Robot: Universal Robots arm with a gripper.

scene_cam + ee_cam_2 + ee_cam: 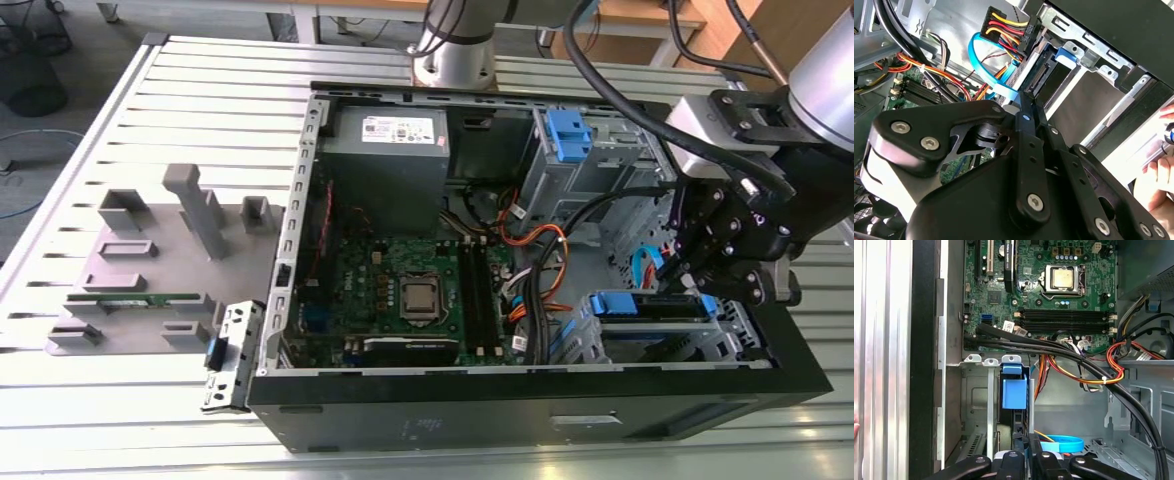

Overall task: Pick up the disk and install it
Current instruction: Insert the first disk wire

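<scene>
Disk (650, 306) seated in the drive cage (737, 330) at the case's corner, on the exterior view's right.
Hemmed in by cage rails and cables; little free room. Gripper (1023, 442) at disk's rear edge, jaws all but closed.

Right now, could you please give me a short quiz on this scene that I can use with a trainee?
1. True or false: the computer case lies with its side open.
2. Which is the hand nearest? A the power supply; B the disk; C the processor socket.
3. Fill in: the disk's handle is ___ in colour.
Key: 1 true; 2 B; 3 blue.
</scene>
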